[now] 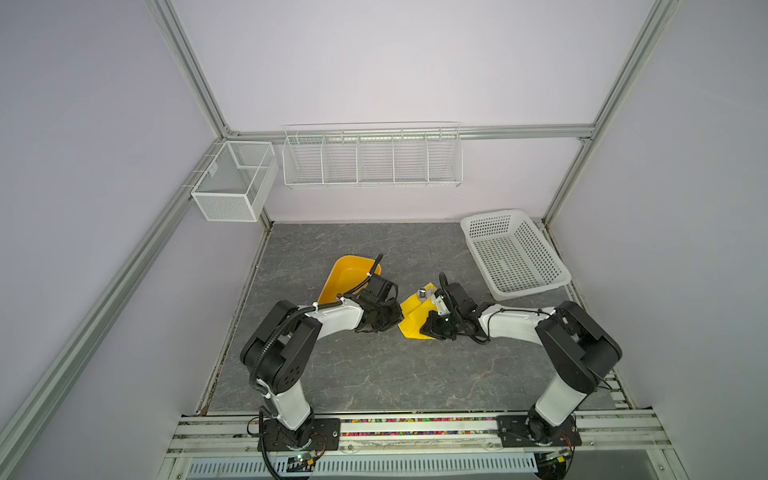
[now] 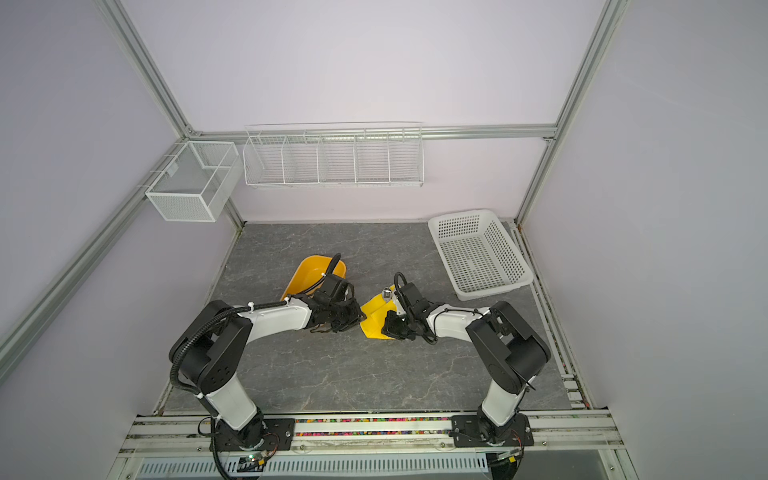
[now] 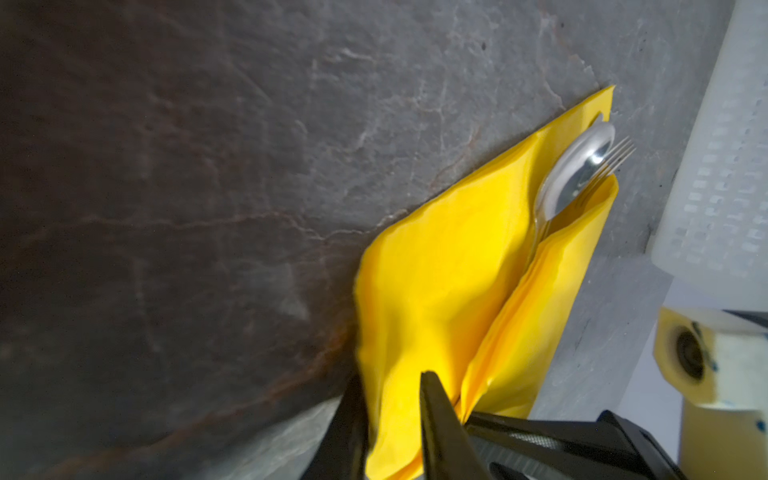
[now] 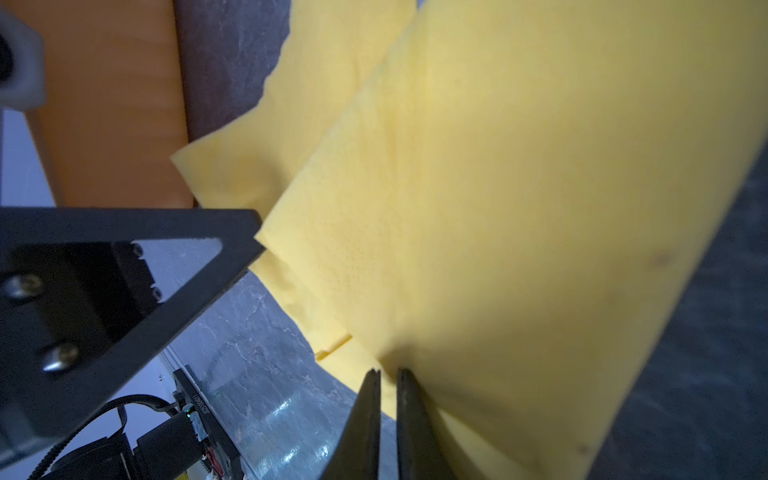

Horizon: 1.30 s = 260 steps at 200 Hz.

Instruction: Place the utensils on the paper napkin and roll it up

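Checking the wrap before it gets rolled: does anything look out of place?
Yes. At the open end of the napkin, the bowl of the spoon lies uncovered, and the tines of the fork jut past the paper's edge, so the fold does not enclose them.

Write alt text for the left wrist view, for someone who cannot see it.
A folded yellow paper napkin lies on a grey stone-look table, a spoon bowl and fork tines poking out of its far end. The left gripper has the napkin's near edge between its black fingers; a white basket shows at the edge.
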### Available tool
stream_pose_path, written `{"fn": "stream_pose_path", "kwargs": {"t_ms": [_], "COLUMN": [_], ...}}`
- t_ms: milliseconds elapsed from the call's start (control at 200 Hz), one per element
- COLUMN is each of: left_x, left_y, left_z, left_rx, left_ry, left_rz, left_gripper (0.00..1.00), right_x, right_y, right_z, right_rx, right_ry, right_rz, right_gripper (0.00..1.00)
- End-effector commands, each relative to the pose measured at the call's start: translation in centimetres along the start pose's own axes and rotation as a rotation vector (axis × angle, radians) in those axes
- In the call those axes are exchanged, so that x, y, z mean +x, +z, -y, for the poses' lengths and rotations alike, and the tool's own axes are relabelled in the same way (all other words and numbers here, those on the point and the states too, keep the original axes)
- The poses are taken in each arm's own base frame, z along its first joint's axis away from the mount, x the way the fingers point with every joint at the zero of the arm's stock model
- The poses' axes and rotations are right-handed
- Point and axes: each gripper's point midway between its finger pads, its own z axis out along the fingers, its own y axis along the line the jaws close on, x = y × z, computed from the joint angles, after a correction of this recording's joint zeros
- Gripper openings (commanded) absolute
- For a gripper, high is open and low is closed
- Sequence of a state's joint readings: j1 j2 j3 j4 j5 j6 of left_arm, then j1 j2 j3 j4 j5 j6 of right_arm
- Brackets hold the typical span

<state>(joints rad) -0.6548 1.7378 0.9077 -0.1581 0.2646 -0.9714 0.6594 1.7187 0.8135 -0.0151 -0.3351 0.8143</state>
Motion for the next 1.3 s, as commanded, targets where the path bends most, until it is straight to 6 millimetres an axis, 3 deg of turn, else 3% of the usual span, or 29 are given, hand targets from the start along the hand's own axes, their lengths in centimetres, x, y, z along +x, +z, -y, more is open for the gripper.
{"fn": "stream_pose_path", "kwargs": {"t_ms": [0,165,315,580,1030,1165,1295], "left_x": [-0.5,-0.8,-0.5,0.6,1.0,0.6,1.3], "left_y": [-0.5,-2.2,-2.8,-0.7,0.0,-0.2,1.0], "left_z": [0.8,3.5,4.8,3.1,0.1,-0.2,-0.1], "left_rx": [0.021,0.141,0.234,0.217,0.099,0.061,0.058], "left_ry": [0.003,0.053,0.068,0.009,0.008,0.052,0.083], "left_rz": [0.02,0.052,0.052,-0.005,0.004,0.015,-0.055], "left_gripper": [0.17,0.08,0.1,0.29,0.45,0.5,0.5], "right_x": [1.1,1.1,1.2,1.1,1.1,1.1,1.1], "right_y": [0.0,0.0,0.1,0.0,0.0,0.0,-0.1], "right_z": [2.5,2.4,2.4,2.2,2.2,2.1,2.1], "right_rx": [0.108,0.101,0.097,0.092,0.09,0.086,0.088], "right_ry": [0.026,0.023,0.025,0.024,0.024,0.025,0.026], "right_rz": [-0.024,-0.021,-0.025,-0.021,-0.021,-0.023,-0.018], "right_gripper": [0.14,0.14,0.14,0.14,0.14,0.14,0.14]}}
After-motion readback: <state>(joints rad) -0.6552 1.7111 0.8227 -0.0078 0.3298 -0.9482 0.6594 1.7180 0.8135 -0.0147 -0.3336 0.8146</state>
